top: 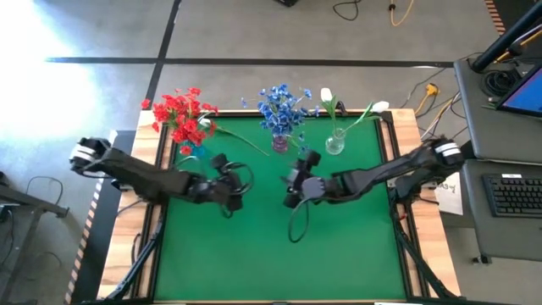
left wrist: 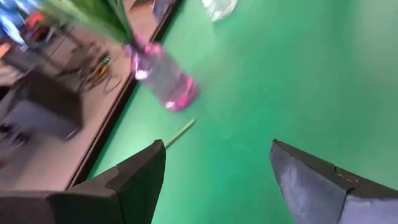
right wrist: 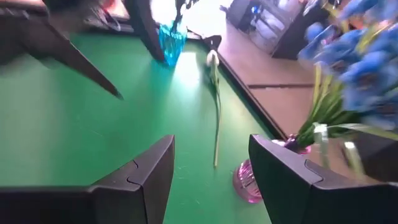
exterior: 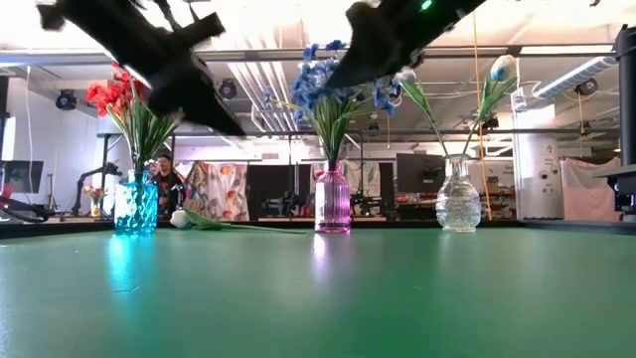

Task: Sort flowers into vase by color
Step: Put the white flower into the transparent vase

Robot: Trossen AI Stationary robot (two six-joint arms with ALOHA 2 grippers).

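Note:
Three vases stand along the table's far edge. The blue vase (top: 196, 151) holds red flowers (top: 180, 117), the pink vase (top: 279, 144) blue flowers (top: 281, 105), and the clear vase (top: 334, 144) white flowers (top: 327, 96). One white flower (right wrist: 213, 59) lies flat on the green mat between the blue and pink vases, its stem end (left wrist: 180, 132) near the pink vase (left wrist: 165, 81). My left gripper (top: 237, 182) (left wrist: 217, 149) hangs open above the mat, near side of that flower. My right gripper (top: 292, 180) (right wrist: 211, 140) is open and empty, near side of the pink vase (right wrist: 249, 180).
The green mat (top: 271, 246) is bare between the vases and the near edge. A black frame (top: 396, 195) borders the mat. A desk with a keyboard (top: 517, 195) and cables stands off the table's right side.

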